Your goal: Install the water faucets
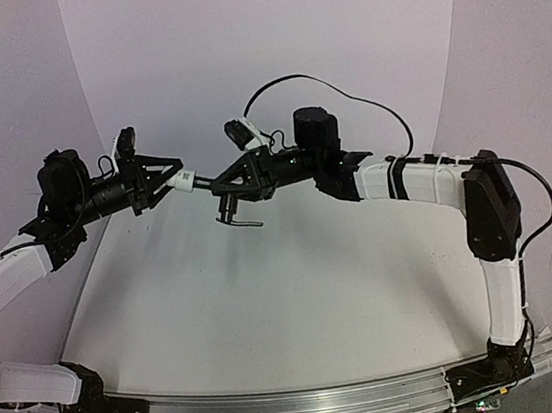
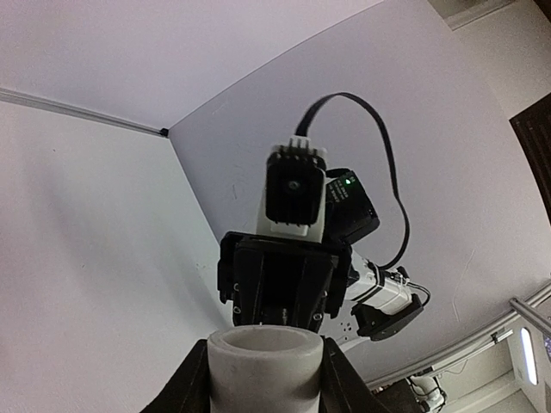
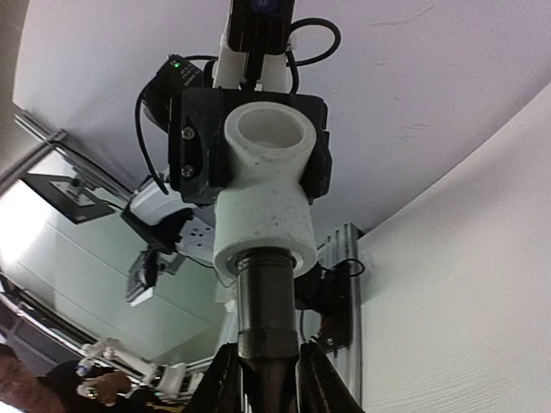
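Where ends join, matte white fitting (image 3: 263, 206) sleeves black tap (image 3: 265, 344)

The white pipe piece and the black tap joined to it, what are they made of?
The white fitting looks like moulded plastic: matte, slightly speckled, thick-walled at its open mouth. The black tap is harder to call: its dark stem shines smoothly, so metal or glossy plastic.

Black tap (image 1: 227, 206) in white fitting (image 1: 183, 182), aloft
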